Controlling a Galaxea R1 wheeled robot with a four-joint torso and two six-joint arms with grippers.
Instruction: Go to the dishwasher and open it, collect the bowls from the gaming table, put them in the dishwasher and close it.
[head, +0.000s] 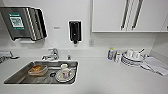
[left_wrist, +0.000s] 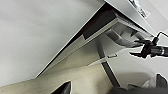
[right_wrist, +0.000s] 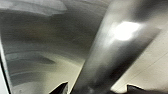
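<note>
**Kitchen counter and dishwasher front: items in view**

Nearest item: the dishwasher handle (right_wrist: 110, 52), a brushed steel bar, is running close across the right wrist view, with the steel dishwasher front (right_wrist: 42, 47) lying behind it. Two dark tips of the right gripper (right_wrist: 96, 88) are sitting one on each side of the bar; whether they are clamping it cannot be told.

In the left wrist view, one dark tip of the left gripper (left_wrist: 62, 88) is showing against a white cabinet panel (left_wrist: 37, 32) and pale floor (left_wrist: 82, 80); whether it is released or clenched cannot be told.

Seen from the head camera, taking the sink (head: 15, 77) as landmark:
- Inside it, a tray (head: 37, 70) holding something brown is lying beside a plate (head: 60, 77) carrying a cup (head: 65, 73).
- Behind it, the tap (head: 53, 53) is standing.
- Above it on the wall, a steel paper-towel dispenser (head: 23, 22) and a black soap dispenser (head: 75, 31) are hanging.
- Well to its right on the white counter (head: 105, 77), a small bottle (head: 110, 53) is standing beside stacked plates (head: 131, 61) with cups on top, and a folded cloth (head: 156, 65) is lying beyond them.
- Up and to its right, white wall cupboards (head: 107, 15) are hanging.
</note>
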